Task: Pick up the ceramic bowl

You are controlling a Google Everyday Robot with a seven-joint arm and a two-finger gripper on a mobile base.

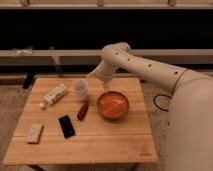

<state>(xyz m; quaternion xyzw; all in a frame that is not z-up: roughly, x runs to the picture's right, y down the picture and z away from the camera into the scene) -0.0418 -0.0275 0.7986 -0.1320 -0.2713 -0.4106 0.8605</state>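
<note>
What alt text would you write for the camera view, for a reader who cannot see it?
A white robot arm reaches down with its claw high above the far rim of an orange-red bowl on a wooden table. A cup and a white bottle are beside the bowl.

One camera looks steeply down from above the near edge of a wooden table (100,140), facing a dark wall beyond. The whole tabletop shows at middle distance. The robot's pale arm (150,67) looms close at the right edge. Its gripper (106,86) hangs centre-frame, above the ceramic bowl (112,104).
</note>
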